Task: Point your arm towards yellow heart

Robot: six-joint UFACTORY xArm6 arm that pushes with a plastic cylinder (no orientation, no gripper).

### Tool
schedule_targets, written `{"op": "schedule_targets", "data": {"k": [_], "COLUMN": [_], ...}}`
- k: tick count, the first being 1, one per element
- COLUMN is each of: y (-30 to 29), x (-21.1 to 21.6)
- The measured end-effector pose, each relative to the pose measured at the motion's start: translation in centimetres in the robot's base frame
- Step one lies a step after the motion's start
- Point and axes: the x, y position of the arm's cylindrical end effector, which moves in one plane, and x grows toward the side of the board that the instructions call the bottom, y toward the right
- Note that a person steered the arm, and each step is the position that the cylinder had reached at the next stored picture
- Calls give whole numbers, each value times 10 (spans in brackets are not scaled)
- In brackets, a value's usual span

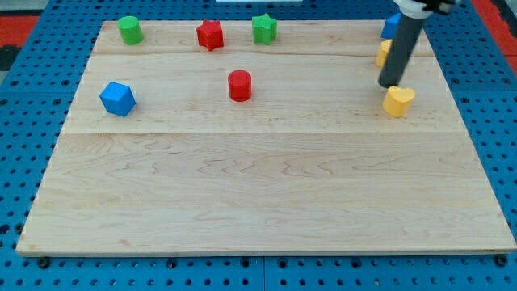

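The yellow heart [398, 101] lies near the view's right edge of the wooden board [258, 194]. My tip [390, 85] stands just above and slightly left of the heart, touching or nearly touching its top edge. The dark rod rises from the tip toward the view's top right. It partly hides a second yellow block [383, 53] and a blue block [390, 27] behind it.
A green cylinder [129, 30], a red star [210, 35] and a green star [263, 28] stand along the view's top. A red cylinder [239, 85] is mid-board and a blue block [117, 99] is at the left.
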Motion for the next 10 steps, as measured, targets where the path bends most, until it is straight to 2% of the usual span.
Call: {"op": "schedule_targets", "data": {"k": [1, 3, 4, 6, 7, 8, 9, 10], "y": [-24, -30, -14, 20, 24, 8, -22, -52], "x": [-13, 83, 99, 45, 55, 76, 74, 39]}}
